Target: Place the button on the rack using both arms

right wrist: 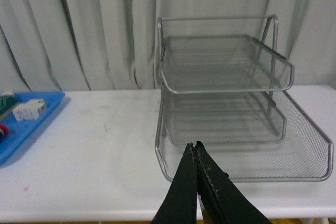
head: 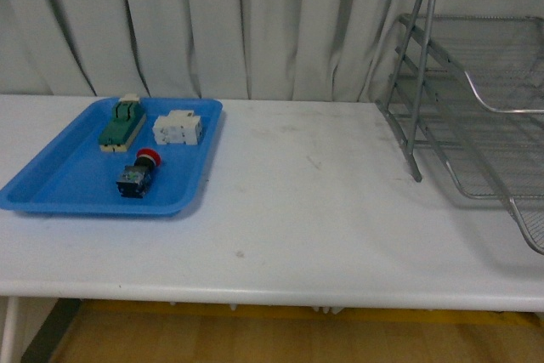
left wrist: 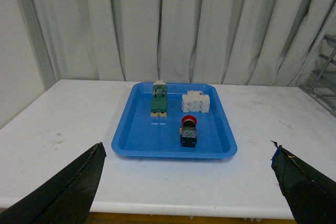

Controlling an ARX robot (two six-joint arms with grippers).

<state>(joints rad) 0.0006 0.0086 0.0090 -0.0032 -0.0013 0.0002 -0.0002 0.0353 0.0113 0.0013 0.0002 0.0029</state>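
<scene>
White tabletop (head: 323, 210), wire-mesh rack (right wrist: 224, 59), round-capped button (head: 138, 173)

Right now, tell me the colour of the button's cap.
Red. The button shows it best in the left wrist view, where the cap sits on a dark body.

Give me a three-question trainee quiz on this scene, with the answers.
1. True or false: the button lies inside the blue tray.
2. The right gripper has its jaws: A) wide open, B) shut with nothing between them, C) shut on the button.
3. How many tiers does the rack have?
Key: 1 true; 2 B; 3 three.
</scene>
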